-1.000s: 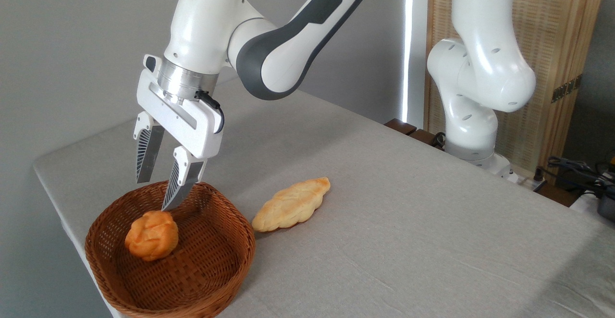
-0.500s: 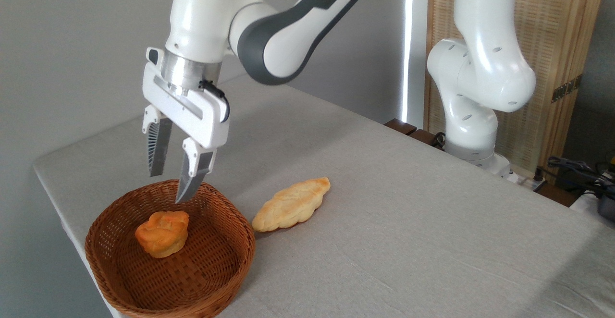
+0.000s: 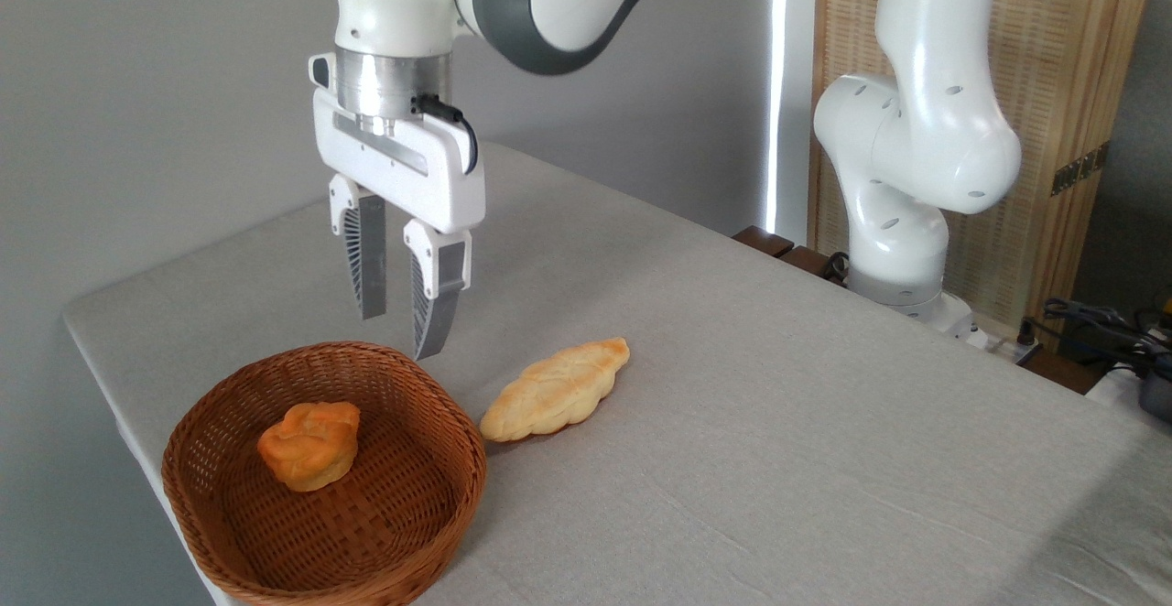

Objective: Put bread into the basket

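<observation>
Single fixed camera, mounted above and off one corner of the worktop (image 3: 778,423), angled down and across it toward the arm base (image 3: 906,295) and rear wall; close range.

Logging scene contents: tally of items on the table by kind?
Bread pieces: 2, the orange bun in the basket and the braided loaf on the table
Baskets: 1, the wicker basket
Total: 3

Open table (image 3: 778,459) (braided loaf (image 3: 555,390) aside)
</observation>
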